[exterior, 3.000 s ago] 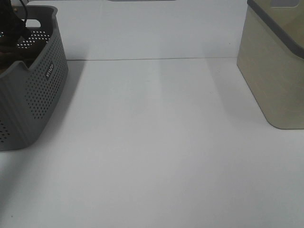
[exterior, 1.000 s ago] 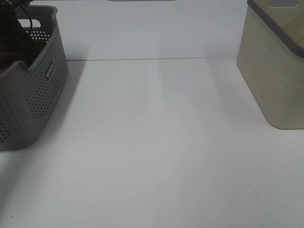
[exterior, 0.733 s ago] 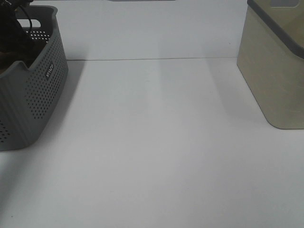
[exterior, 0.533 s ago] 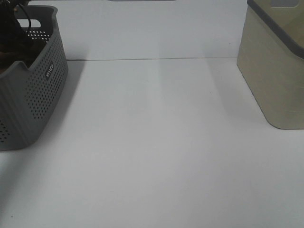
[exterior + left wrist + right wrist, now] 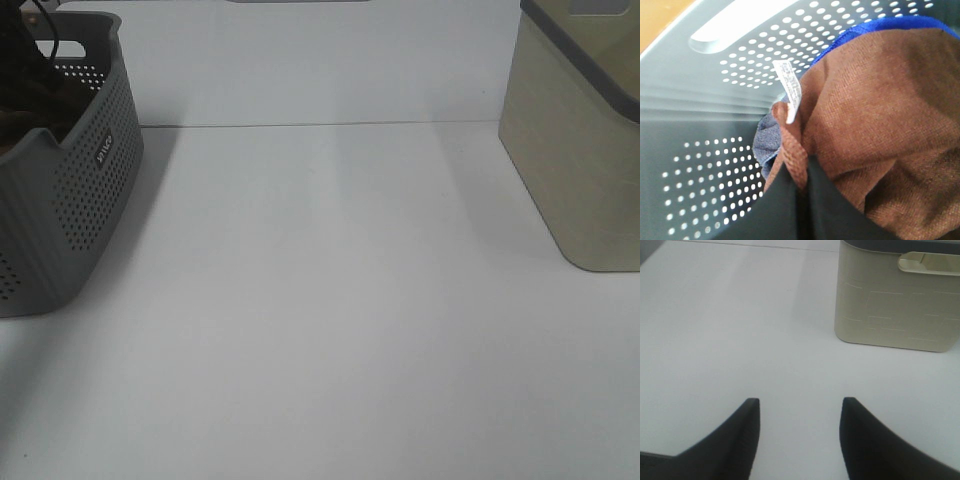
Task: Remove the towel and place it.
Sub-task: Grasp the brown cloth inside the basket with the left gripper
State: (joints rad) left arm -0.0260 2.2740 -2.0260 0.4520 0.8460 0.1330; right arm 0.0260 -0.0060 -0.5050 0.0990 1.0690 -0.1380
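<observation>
The left pincer (image 5: pixel 801 174) is pinching shut on a bunched fold of the towel's (image 5: pixel 875 115) hemmed edge, with the white tag (image 5: pixel 790 92) sticking up just beyond the fingertips. The rest of the brown towel is bulging past the jaws, lying on a blue cloth (image 5: pixel 880 24) inside the grey perforated basket (image 5: pixel 85 200), which is sitting at ten o'clock on the white table (image 5: pixel 330 300). The right pincer (image 5: pixel 800 412) is hovering open and empty over the table, facing the beige bin (image 5: pixel 575 150) at two o'clock.
</observation>
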